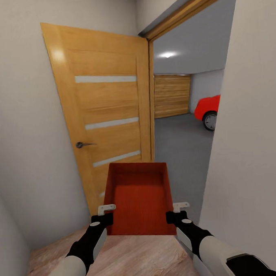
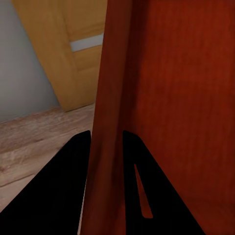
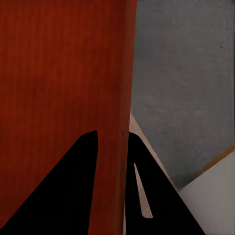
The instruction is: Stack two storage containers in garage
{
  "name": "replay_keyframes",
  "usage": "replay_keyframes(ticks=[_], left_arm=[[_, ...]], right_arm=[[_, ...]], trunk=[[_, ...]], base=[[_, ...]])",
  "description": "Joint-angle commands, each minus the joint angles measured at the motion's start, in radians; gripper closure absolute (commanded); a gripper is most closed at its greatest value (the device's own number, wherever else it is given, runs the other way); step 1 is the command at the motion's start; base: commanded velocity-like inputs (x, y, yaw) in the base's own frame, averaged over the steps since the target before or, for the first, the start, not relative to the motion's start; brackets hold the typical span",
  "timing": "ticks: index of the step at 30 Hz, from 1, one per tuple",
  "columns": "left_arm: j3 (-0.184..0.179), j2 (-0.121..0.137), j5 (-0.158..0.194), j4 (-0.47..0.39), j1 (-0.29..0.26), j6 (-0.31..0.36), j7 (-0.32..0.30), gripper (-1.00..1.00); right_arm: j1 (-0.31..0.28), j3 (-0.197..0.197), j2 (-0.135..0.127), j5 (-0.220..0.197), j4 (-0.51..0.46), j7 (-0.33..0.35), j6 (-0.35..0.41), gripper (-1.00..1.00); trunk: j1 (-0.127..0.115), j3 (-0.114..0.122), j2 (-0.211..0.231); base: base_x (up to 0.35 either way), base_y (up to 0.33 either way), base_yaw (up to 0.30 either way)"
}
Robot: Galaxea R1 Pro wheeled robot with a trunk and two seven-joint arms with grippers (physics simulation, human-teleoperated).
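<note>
Both jaws pinch the storage container's (image 1: 138, 199) thin side walls, left gripper (image 1: 106, 208) and right gripper (image 1: 180, 207); light, stiff, likely slippery, before the garage doorway (image 1: 181, 111).

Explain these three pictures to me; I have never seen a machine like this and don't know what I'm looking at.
This is a simulated wheeled robot with two arms, steered by a person. The big picture comes from a camera on its head, looking down over both arms. The other two come from cameras near each gripper, looking along its two dark fingers.

The robot carries one orange-red storage container, an open bin with no lid. The left gripper pinches the bin's left wall and the right gripper its right wall; each wrist view shows a wall between the fingers.

It stands on a light wood-plank floor beside an open wooden door. Through the doorway lies the garage, with grey floor and a red car.
</note>
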Motion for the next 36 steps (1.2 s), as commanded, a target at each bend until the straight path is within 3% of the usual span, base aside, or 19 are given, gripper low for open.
replay_keyframes(ticks=[1, 21, 36], left_arm=[[0.013, -0.007, 0.072, -0.001, 0.000, 0.008, 0.047, 1.00], [0.013, -0.008, 0.072, -0.001, 0.000, 0.007, 0.047, 1.00], [0.013, -0.008, 0.073, -0.002, 0.000, 0.007, 0.047, 1.00]], right_arm=[[-0.001, -0.035, 0.001, 0.001, -0.002, -0.078, -0.047, 1.00], [-0.001, -0.035, 0.001, 0.001, -0.001, -0.077, -0.047, 1.00], [-0.001, -0.034, 0.001, 0.001, -0.002, -0.076, -0.047, 1.00]], trunk=[[0.001, -0.002, -0.001], [0.001, -0.002, -0.001], [0.001, -0.002, -0.001]], base=[[0.245, 0.221, -0.230], [0.241, 0.213, -0.243], [0.028, 0.018, -0.244]])
